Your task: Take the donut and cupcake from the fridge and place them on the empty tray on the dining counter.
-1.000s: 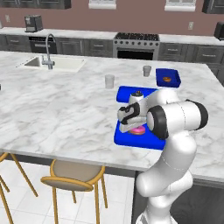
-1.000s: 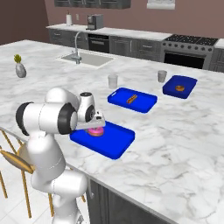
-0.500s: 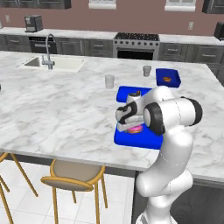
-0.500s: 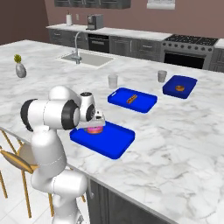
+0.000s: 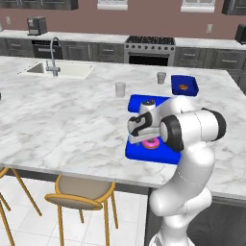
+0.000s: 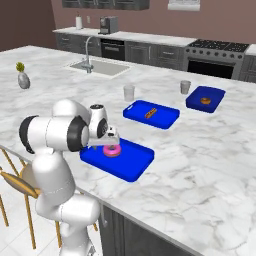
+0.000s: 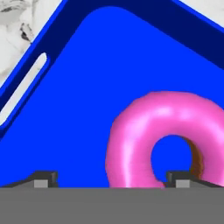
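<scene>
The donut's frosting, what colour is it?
Bright pink, on the ring-shaped donut lying on the blue tray; the hand view shows it best.

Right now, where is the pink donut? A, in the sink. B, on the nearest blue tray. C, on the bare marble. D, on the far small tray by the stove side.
B: the donut lies flat on the near tray, under the gripper, whose fingertips stand apart in the hand view.
</scene>
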Controlling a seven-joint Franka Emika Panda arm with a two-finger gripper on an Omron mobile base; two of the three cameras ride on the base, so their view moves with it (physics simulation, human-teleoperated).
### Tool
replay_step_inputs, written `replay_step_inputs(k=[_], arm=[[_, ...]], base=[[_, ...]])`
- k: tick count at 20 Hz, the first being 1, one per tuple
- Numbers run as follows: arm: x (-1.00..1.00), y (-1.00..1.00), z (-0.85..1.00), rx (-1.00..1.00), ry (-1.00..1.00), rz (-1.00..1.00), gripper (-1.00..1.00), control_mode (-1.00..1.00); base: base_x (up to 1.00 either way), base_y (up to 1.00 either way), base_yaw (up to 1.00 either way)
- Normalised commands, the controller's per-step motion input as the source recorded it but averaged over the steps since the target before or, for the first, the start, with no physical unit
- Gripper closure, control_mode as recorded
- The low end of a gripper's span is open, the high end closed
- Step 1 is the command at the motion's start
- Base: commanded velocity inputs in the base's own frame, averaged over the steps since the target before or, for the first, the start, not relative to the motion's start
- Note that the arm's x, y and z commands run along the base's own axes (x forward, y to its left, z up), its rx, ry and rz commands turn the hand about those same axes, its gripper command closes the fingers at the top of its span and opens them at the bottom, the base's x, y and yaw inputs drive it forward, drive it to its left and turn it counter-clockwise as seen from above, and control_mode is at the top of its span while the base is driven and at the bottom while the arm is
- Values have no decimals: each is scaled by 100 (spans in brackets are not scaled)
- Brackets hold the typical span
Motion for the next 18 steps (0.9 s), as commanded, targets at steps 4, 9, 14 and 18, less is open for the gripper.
replay_step_inputs(k=[4, 9, 14, 18], arm=[[-25, 0, 41, 0, -9, -7, -100, -100], [-25, 0, 90, 0, -17, -8, -100, -100], [-63, 0, 100, 0, -23, -6, -100, -100], [-100, -10, 100, 0, -35, -8, -100, -100]], base=[[0, 0, 0], [0, 0, 0], [0, 0, 0], [0, 0, 0]])
